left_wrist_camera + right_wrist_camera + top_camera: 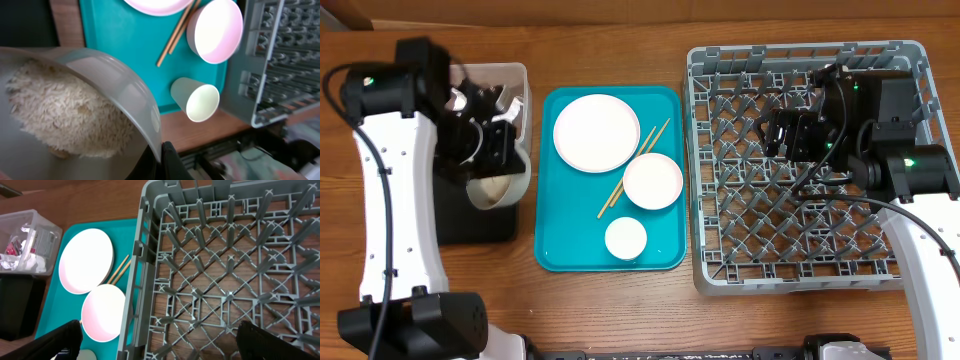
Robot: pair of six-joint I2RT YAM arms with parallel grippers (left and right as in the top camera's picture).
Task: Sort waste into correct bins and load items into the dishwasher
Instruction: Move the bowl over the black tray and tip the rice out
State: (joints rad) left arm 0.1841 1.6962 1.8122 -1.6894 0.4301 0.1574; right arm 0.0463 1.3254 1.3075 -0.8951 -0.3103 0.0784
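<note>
My left gripper (498, 140) is shut on the rim of a greyish bowl (498, 188) and holds it tilted over the black tray (470, 222), next to the clear tub (516, 82). In the left wrist view the jaws (160, 156) pinch the bowl wall (125, 95), and white rice (60, 112) lies inside. The plate (596, 132), a pinkish bowl (652, 181), the cup (626, 238) and chopsticks (633, 170) lie on the teal tray (560, 200). My right gripper (782, 133) is open and empty above the grey dish rack (800, 250).
The clear tub (27, 240) holds a crumpled napkin and a red wrapper (12, 245). The rack wall (145, 255) stands close beside the teal tray. The right wrist view also shows the plate (85, 260) and the bowl (103, 312).
</note>
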